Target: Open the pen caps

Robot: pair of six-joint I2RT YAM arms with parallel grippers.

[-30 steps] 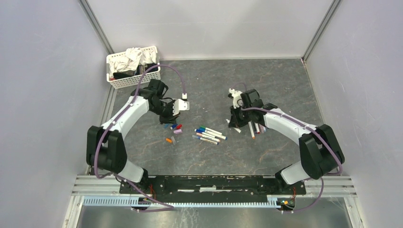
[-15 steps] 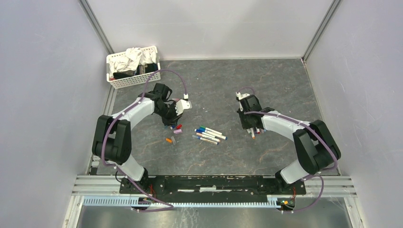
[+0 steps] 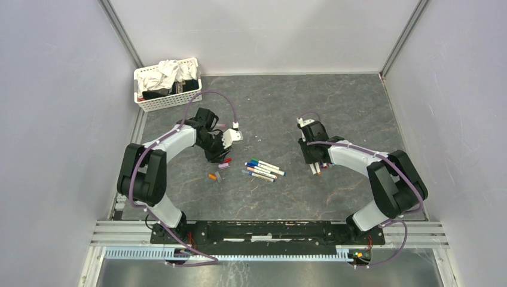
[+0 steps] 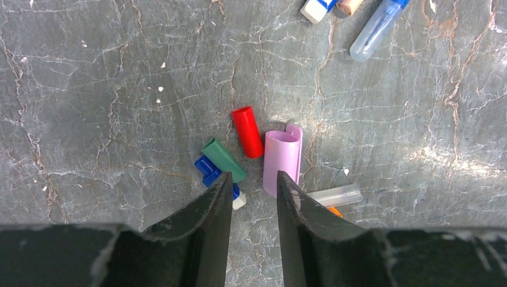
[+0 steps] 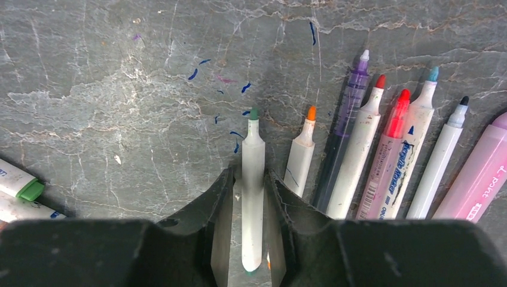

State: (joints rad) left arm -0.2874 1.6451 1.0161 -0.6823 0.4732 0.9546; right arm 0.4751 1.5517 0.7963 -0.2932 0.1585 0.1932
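Plastic, stubby and bright, the loose caps lie in a small heap on the left of the grey table, just beyond the left gripper; from that wrist a red cap and a wider pink cap lie side by side, a green cap and a blue cap just left of them, a clear one to the right. That gripper's fingers stand a little apart with nothing between them, right over the near edge of the heap.

On the right, a row of bare pens lies fanned with tips pointing far; the right gripper straddles a green-tipped pen, fingers slightly spread with a sliver of gap on each side, so I judge the pen to be lying loose and not pinched.

What counts next is the bunch of capped pens between the two arms; they lie roughly left to right, coloured caps toward the left arm and plain ends toward the right; the left gripper looks nearer the caps, the right nearer the barrels, which probably suits one pulling against the other.
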